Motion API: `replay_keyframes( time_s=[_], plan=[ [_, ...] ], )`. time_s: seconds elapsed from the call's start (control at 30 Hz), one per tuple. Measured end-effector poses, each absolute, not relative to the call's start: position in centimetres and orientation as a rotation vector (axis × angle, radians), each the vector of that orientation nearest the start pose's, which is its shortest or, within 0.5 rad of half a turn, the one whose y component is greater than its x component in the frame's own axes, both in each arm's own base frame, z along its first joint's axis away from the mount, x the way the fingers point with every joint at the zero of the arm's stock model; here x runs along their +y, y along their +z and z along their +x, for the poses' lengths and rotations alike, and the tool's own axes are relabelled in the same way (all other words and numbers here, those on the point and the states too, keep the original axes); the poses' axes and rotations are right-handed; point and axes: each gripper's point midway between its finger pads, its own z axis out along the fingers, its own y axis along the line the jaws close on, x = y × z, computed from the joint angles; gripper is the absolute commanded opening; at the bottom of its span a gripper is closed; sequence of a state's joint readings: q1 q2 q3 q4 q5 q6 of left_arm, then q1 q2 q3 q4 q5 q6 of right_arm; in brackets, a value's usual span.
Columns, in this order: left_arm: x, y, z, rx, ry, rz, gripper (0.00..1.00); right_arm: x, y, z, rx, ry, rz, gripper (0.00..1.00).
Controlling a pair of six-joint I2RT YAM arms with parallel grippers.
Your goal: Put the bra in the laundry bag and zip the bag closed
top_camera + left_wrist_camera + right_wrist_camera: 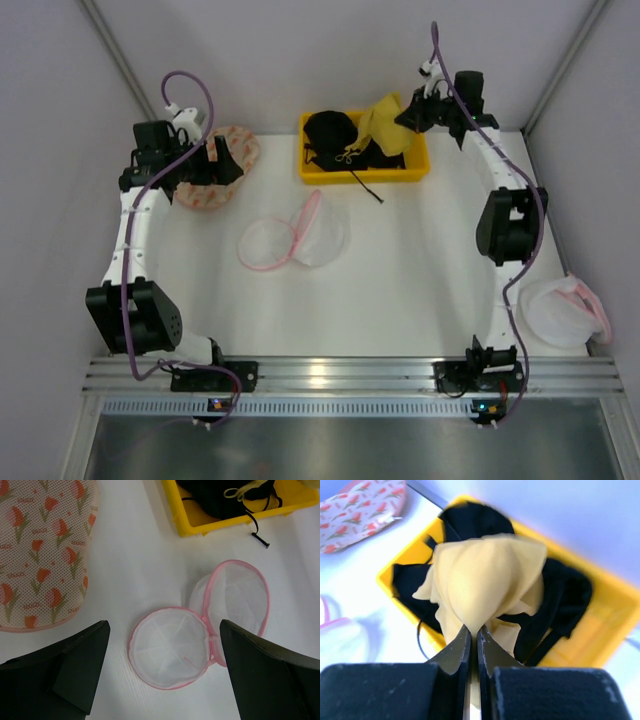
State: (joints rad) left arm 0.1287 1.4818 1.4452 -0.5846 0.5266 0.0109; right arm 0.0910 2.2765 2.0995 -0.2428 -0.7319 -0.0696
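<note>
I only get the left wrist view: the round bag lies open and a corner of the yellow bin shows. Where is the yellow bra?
Observer: The right gripper has it, jaws shut on a bunch of the bra.
Operator: Is it out of the bin?
Observer: It hangs right over the bin, above the black bras. I cannot tell whether it is clear of them.
Operator: Anything else on the table that I am missing?
Observer: A second white mesh bag lies at the right edge of the table.
</note>
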Motion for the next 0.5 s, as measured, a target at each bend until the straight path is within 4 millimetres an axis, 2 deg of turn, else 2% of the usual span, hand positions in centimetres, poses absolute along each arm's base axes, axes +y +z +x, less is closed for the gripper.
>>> replay_keyframes(
  time_s=[0.1,0.2,0.3,0.4,0.5],
  plan=[
    [-3.7,26.2,41.1,2.130,-0.503,0.173,0.97,15.9,27.4,57.1,1.734,0.635,-0.732,0.00],
    [-3.8,26.2,41.1,2.128,-0.514,0.178,0.97,14.7,32.6,53.1,1.644,0.529,-0.825,0.00],
    [-4.1,26.4,41.0,2.117,-0.533,0.192,0.97,13.7,35.8,49.4,1.579,0.436,-0.906,0.00],
    [-4.4,25.9,40.8,2.110,-0.550,0.205,0.97,12.5,36.3,45.8,1.568,0.353,-0.996,0.00],
    [-4.8,24.8,40.1,2.130,-0.575,0.206,0.97,11.1,34.5,42.5,1.619,0.279,-1.099,0.00]
  ],
)
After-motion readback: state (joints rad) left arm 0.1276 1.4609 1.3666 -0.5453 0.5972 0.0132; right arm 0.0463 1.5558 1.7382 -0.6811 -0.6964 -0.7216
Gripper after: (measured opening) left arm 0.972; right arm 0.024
